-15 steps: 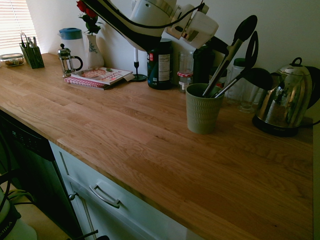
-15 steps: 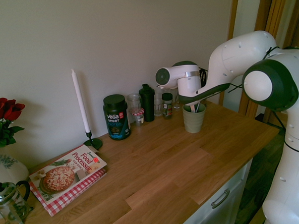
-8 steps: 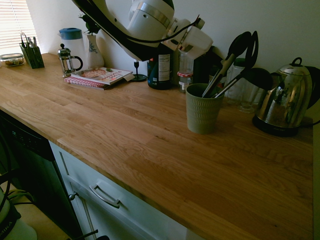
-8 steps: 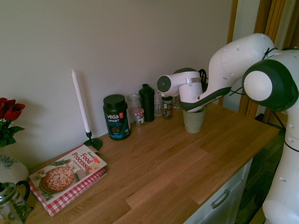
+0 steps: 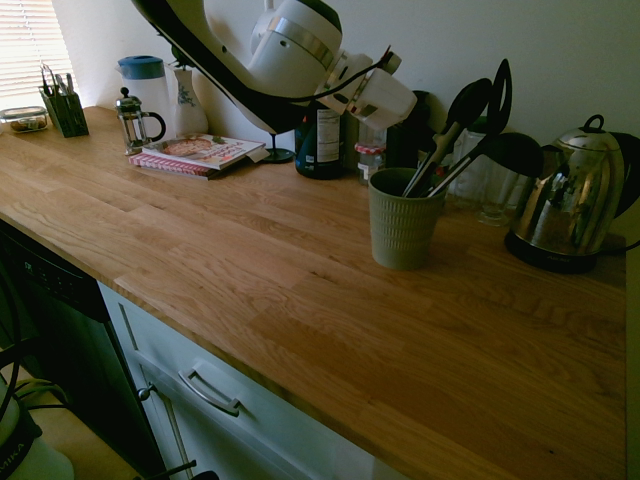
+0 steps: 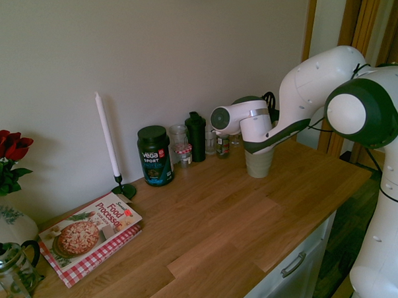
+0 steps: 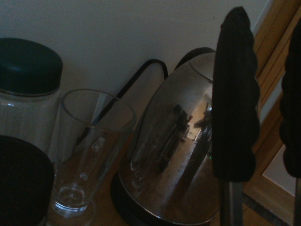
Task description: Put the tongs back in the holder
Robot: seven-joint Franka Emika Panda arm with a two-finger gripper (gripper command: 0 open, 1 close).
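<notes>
The sage-green ribbed holder (image 5: 403,225) stands on the wooden counter near the back wall and also shows under the arm (image 6: 259,163). The tongs (image 5: 447,135) lean out of it up to the right, lower end inside, black tips high. A black ladle (image 5: 515,152) leans in the same cup. My gripper (image 5: 425,135) hangs just above the holder's rim, shut on the tongs' grey arms; its fingers are mostly hidden behind the white hand. In the wrist view the tongs (image 7: 235,103) rise as two dark prongs in front of the kettle.
A steel kettle (image 5: 565,195) sits right of the holder, with a drinking glass (image 7: 89,141) and a jar (image 7: 28,94) beside it. A protein tub (image 5: 320,135), bottles, a candle (image 6: 107,136), a cookbook (image 5: 195,152) and a French press (image 5: 135,120) line the back.
The gripper has come down and slightly left with the tongs. Their black tips sit lower and their lower end has sunk deeper into the holder.
</notes>
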